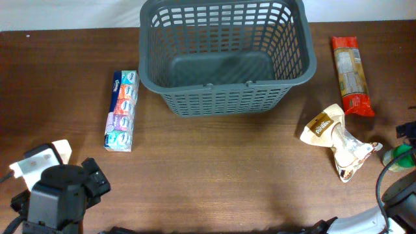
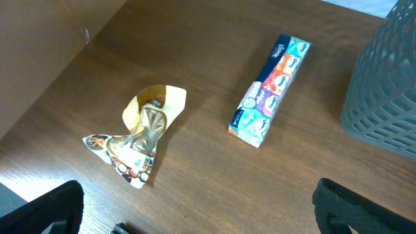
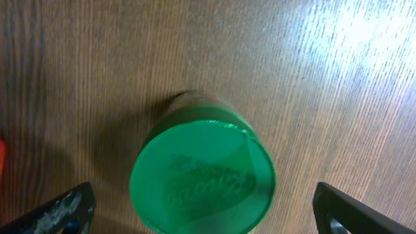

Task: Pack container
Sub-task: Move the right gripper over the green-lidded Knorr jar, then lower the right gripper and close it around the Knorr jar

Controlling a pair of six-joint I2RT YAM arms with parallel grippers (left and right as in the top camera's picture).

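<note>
The big dark grey plastic basket with slotted sides (image 1: 221, 101) sits empty at the far middle of the brown wooden worktop (image 1: 227, 182). It looks light and stiff, and a bit smooth, so its thick rim is likely the best place to hold it. The left fingers (image 2: 39, 211) and right fingers (image 3: 58, 211) are both wide open and hold nothing.
</note>
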